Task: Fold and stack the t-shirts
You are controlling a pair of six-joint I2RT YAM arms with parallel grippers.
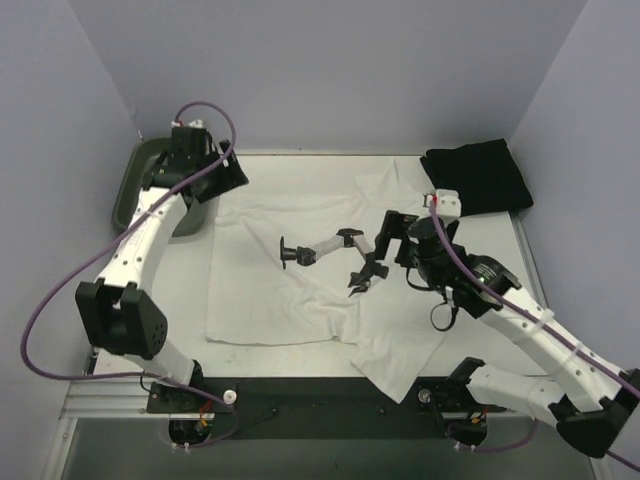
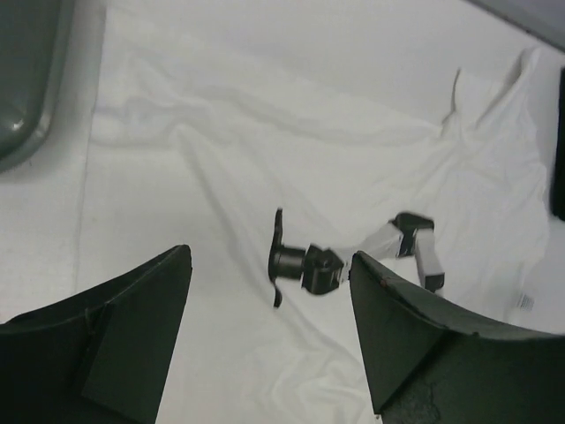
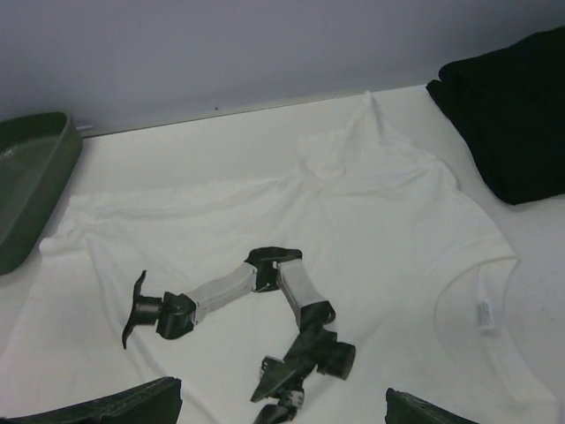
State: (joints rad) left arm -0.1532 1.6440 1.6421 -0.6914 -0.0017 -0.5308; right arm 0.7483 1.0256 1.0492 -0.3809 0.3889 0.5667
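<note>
A print, as we judge it, sits in the middle of the scene. At the far left, the dark green plastic tray (image 1: 126,190) stands just beside the left gripper (image 2: 269,258). That gripper hangs released, its two fingers wide apart with nothing between them.

Ahead of it and below, the white cloth t-shirt (image 1: 270,300) lies spread but wrinkled, not yet folded. On this shirt, between the two grippers, is a flat printed picture of a small jointed black-and-white robot arm with a black disc at one end.

The right gripper (image 3: 282,390) is also released and empty, high above the shirt. Beyond it, to its right, the plain black cloth t-shirt (image 1: 478,178) lies as a folded bundle just beside the white one.

If either gripper lifts an edge of the white shirt now, the print will just move with the cloth. A pull from the left side could drag the cloth against the tray.
</note>
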